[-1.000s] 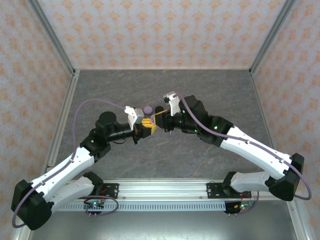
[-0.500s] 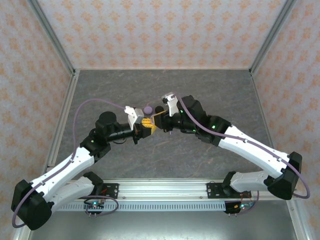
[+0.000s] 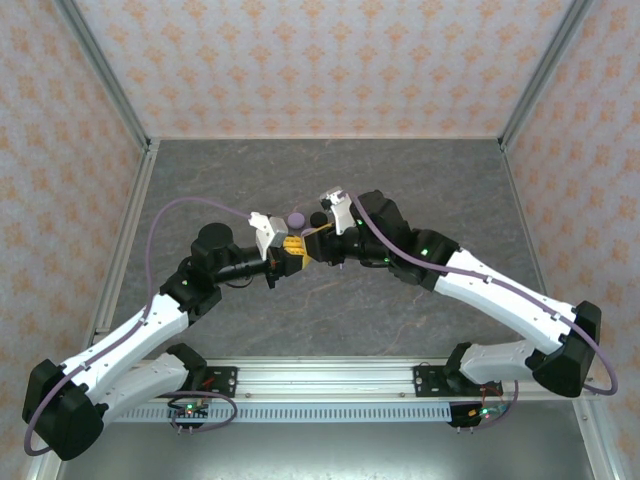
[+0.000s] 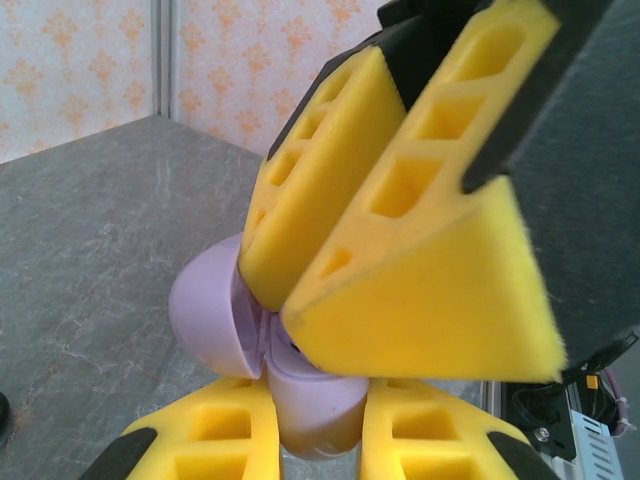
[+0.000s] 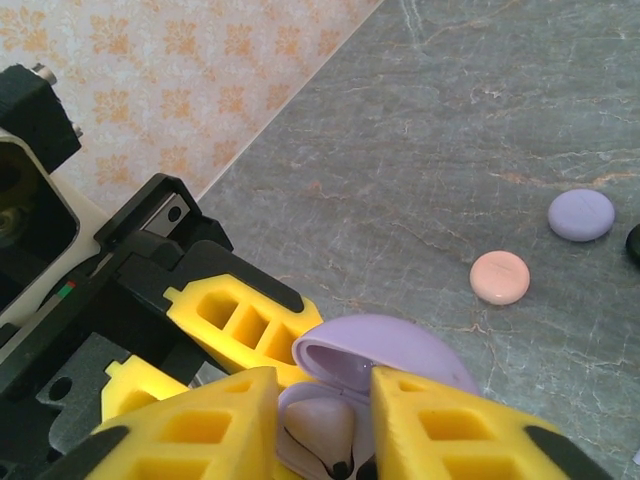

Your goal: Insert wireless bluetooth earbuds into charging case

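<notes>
My left gripper [image 4: 318, 425] is shut on the base of a lavender charging case [image 4: 315, 400], held above the table with its lid [image 4: 205, 310] swung open. My right gripper [image 5: 320, 385] hangs over the open case, and its fingers [image 4: 420, 270] press close to the rim. They stand slightly apart, astride a cream earbud [image 5: 316, 428] that lies in the case's well under the lid [image 5: 400, 350]. In the top view both grippers [image 3: 293, 247] [image 3: 310, 240] meet at the table's middle.
A lavender disc [image 5: 581, 214] and a pink disc [image 5: 499, 277] lie on the grey table [image 5: 480, 120] beyond the grippers, with a black thing [image 5: 634, 243] at the frame's edge. The lavender disc [image 3: 296, 218] and the black one [image 3: 316, 217] sit just behind the grippers.
My right arm has shifted a little left, closing in on the left gripper. The left arm has stayed put.
</notes>
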Robot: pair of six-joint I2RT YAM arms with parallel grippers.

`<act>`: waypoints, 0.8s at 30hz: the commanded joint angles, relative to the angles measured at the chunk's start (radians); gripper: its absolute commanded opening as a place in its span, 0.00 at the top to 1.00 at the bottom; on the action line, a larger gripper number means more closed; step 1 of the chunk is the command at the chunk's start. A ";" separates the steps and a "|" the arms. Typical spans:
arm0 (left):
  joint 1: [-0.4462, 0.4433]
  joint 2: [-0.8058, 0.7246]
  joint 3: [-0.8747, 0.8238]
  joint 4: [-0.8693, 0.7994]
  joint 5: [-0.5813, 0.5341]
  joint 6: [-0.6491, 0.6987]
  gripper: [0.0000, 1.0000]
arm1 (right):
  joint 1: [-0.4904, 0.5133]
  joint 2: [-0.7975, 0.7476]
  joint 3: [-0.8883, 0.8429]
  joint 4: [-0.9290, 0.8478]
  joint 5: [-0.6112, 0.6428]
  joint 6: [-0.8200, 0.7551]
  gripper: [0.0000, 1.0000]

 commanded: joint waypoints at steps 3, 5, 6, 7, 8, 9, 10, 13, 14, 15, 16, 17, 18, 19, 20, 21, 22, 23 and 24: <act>-0.010 -0.018 0.026 0.032 0.008 0.004 1.00 | 0.005 -0.016 0.086 -0.048 0.064 -0.019 0.59; -0.010 -0.020 0.026 0.030 0.008 0.006 1.00 | 0.004 -0.029 0.115 -0.076 0.103 -0.030 0.56; -0.010 -0.022 0.025 0.026 0.007 0.006 1.00 | 0.002 -0.037 0.129 -0.093 0.130 -0.035 0.55; -0.010 -0.025 0.025 0.023 0.006 0.007 1.00 | -0.002 -0.046 0.138 -0.107 0.151 -0.036 0.54; -0.009 -0.029 0.023 0.022 0.005 0.008 1.00 | -0.012 -0.055 0.144 -0.119 0.170 -0.035 0.53; -0.010 -0.032 0.020 0.022 0.002 0.008 1.00 | -0.023 -0.056 0.143 -0.128 0.185 -0.031 0.52; -0.009 -0.036 0.019 0.022 0.001 0.008 1.00 | -0.035 -0.081 0.140 -0.135 0.203 -0.023 0.51; -0.010 -0.045 0.012 0.022 -0.005 0.008 1.00 | -0.113 -0.105 0.105 -0.159 0.218 0.036 0.48; -0.010 -0.048 0.012 0.018 -0.004 0.011 1.00 | -0.147 -0.104 0.090 -0.172 0.209 0.061 0.48; -0.010 -0.050 0.013 0.016 -0.004 0.010 1.00 | -0.176 -0.100 0.072 -0.183 0.192 0.079 0.48; -0.010 -0.052 0.014 0.014 -0.003 0.012 1.00 | -0.204 -0.094 0.058 -0.190 0.181 0.095 0.48; -0.010 -0.054 0.014 0.011 -0.003 0.012 1.00 | -0.230 -0.084 0.039 -0.200 0.172 0.113 0.48; -0.010 -0.057 0.015 0.009 -0.002 0.012 1.00 | -0.251 -0.069 0.021 -0.210 0.165 0.121 0.48; -0.010 -0.058 0.014 0.008 -0.001 0.013 1.00 | -0.264 -0.067 0.006 -0.216 0.162 0.124 0.48; -0.010 -0.061 0.014 0.006 -0.001 0.013 1.00 | -0.277 -0.028 -0.008 -0.223 0.162 0.126 0.48; -0.010 -0.063 0.013 0.005 -0.001 0.013 1.00 | -0.286 -0.003 -0.018 -0.233 0.162 0.127 0.48; -0.010 -0.066 0.014 0.005 -0.001 0.013 1.00 | -0.292 0.020 -0.026 -0.238 0.159 0.125 0.48; -0.010 -0.067 0.014 0.003 -0.002 0.014 1.00 | -0.297 0.050 -0.033 -0.241 0.155 0.125 0.48; -0.009 -0.069 0.015 0.000 -0.003 0.015 1.00 | -0.300 0.078 -0.038 -0.242 0.153 0.123 0.48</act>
